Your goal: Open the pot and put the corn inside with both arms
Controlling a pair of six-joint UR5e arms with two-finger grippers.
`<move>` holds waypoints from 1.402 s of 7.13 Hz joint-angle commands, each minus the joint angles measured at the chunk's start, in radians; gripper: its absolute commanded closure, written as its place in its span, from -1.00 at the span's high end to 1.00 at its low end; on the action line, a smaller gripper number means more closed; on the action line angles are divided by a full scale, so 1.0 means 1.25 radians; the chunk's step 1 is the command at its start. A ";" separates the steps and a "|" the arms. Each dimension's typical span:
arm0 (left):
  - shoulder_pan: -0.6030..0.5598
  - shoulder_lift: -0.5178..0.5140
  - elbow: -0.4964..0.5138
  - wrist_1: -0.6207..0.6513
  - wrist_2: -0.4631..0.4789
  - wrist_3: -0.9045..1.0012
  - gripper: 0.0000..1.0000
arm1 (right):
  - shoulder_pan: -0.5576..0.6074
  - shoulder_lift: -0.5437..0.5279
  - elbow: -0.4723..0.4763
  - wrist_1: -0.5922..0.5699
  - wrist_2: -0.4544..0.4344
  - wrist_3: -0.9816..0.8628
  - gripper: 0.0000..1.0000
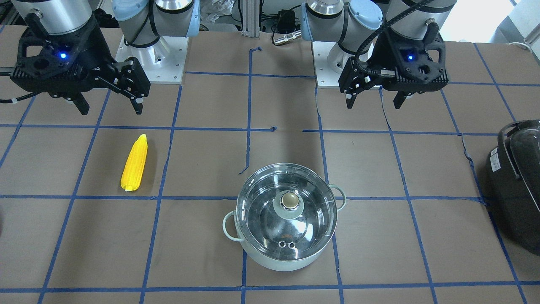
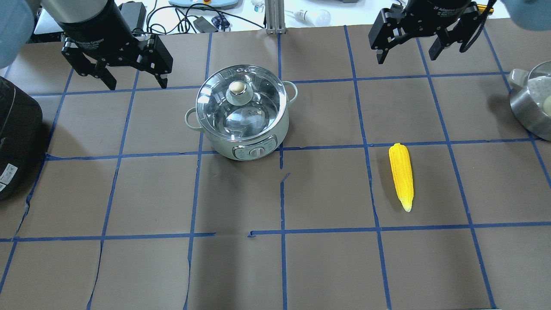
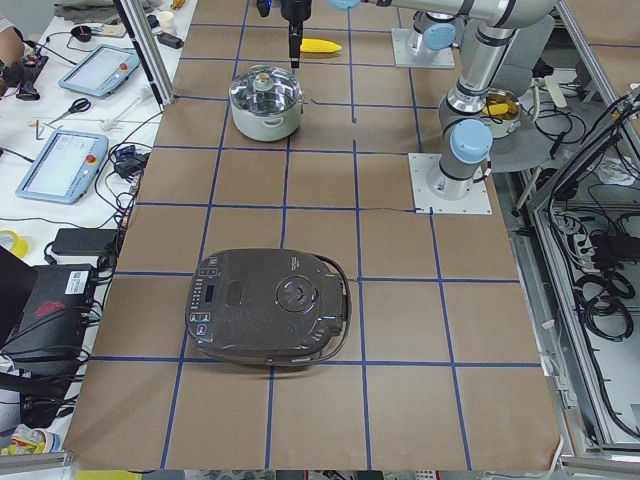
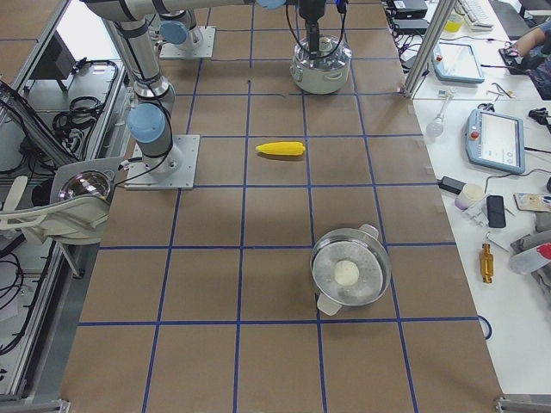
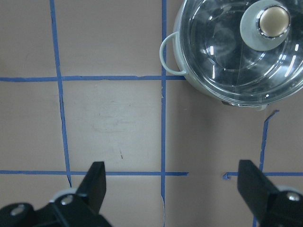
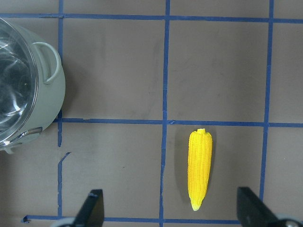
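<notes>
The mint-green pot point(image 2: 258, 137) stands in the middle of the table with its glass lid point(image 2: 252, 114) on and a beige knob point(image 2: 236, 87) on top. It also shows in the front view point(image 1: 287, 255) and the left wrist view point(image 5: 208, 90). The yellow corn point(image 2: 401, 176) lies flat on the robot's right side, apart from the pot, and also shows in the right wrist view point(image 6: 200, 175). My left gripper point(image 2: 137, 85) is open and empty, raised behind and to the left of the pot. My right gripper point(image 2: 406, 58) is open and empty, raised behind the corn.
A large black appliance point(image 2: 13, 137) sits at the table's left end. A steel pot point(image 2: 531, 107) with a white lump inside stands at the right end. Blue tape lines grid the brown table point(image 2: 327, 267). Cables and devices lie beyond the far edge.
</notes>
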 commanded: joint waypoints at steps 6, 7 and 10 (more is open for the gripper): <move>-0.072 -0.120 0.099 0.070 -0.009 -0.081 1.00 | -0.004 0.006 -0.010 0.004 0.002 0.000 1.00; -0.098 -0.175 0.098 0.109 -0.017 -0.091 1.00 | -0.004 0.005 -0.017 0.004 0.003 0.001 1.00; -0.145 -0.291 0.098 0.214 -0.025 -0.198 1.00 | -0.004 0.007 -0.030 0.011 0.014 0.001 1.00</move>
